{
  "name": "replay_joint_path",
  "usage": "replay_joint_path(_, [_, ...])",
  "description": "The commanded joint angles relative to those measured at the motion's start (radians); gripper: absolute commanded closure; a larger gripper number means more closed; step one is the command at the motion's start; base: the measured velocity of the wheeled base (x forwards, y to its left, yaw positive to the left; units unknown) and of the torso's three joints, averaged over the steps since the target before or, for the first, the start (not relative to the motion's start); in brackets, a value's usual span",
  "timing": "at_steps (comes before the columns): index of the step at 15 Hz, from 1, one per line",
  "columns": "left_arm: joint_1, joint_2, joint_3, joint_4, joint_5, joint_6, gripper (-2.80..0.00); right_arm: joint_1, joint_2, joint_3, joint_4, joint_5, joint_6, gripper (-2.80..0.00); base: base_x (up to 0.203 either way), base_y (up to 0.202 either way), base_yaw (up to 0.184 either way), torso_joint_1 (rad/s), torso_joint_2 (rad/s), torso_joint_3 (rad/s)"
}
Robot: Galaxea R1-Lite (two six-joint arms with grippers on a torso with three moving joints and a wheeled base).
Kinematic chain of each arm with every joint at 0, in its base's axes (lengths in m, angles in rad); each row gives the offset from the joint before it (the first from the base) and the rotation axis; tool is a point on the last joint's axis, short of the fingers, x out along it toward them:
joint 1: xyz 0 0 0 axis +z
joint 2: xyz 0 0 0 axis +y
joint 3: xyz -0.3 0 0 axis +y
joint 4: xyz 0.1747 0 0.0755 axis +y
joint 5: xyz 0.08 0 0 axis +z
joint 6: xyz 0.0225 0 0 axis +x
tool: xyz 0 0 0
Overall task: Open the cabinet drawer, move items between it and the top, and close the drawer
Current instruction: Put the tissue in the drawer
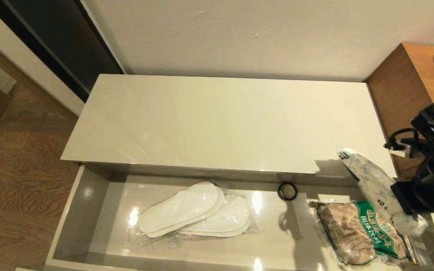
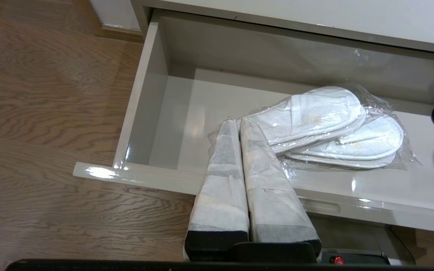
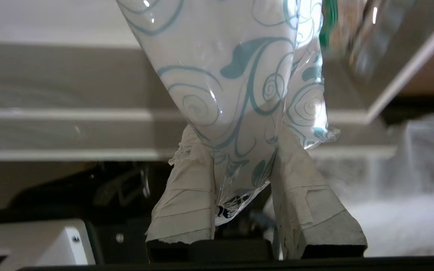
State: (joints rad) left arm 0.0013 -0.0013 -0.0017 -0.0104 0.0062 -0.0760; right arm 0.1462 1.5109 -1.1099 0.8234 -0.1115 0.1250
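Observation:
The wide grey-beige cabinet drawer stands pulled out below the glossy cream top, which is bare. Clear-wrapped white slippers lie in the drawer's left half. My right gripper is shut on one end of the tissue pack, a soft white pack with a green swirl print. The pack hangs tilted over the drawer's right end, its upper end over the top's front right corner. My left gripper is shut and empty. It hovers over the drawer's front rim, beside the slippers, and is out of the head view.
A green-labelled bag of brown snacks lies in the drawer's right part under the tissue pack. A small black ring sits by the drawer's back wall. The taller brown wooden cabinet borders the right side. Wood floor lies to the left.

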Motion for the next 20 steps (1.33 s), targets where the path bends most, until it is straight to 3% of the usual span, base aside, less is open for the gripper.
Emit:
replay_joint_path(1, [0.000, 0.001, 0.000, 0.000, 0.000, -0.001, 0.00, 0.025, -0.125, 0.100, 0.005, -0.013, 0.042, 0.00, 0.000, 0.000, 0.000, 0.000, 0.00, 0.000])
replay_joint_path(7, [0.000, 0.001, 0.000, 0.000, 0.000, -0.001, 0.00, 0.037, -0.298, 0.430, -0.002, -0.023, 0.069, 0.00, 0.000, 0.000, 0.000, 0.000, 0.00, 0.000])
replay_joint_path(11, [0.000, 0.001, 0.000, 0.000, 0.001, -0.001, 0.00, 0.037, -0.193, 0.487, -0.073, -0.024, 0.069, 0.00, 0.000, 0.000, 0.000, 0.000, 0.00, 0.000])
replay_joint_path(16, [0.000, 0.001, 0.000, 0.000, 0.001, -0.002, 0.00, 0.035, 0.122, 0.512, -0.310, -0.071, 0.132, 0.00, 0.000, 0.000, 0.000, 0.000, 0.00, 0.000])
replay_joint_path(20, [0.000, 0.001, 0.000, 0.000, 0.000, -0.001, 0.00, 0.033, 0.328, 0.493, -0.657, -0.144, 0.240, 0.00, 0.000, 0.000, 0.000, 0.000, 0.00, 0.000])
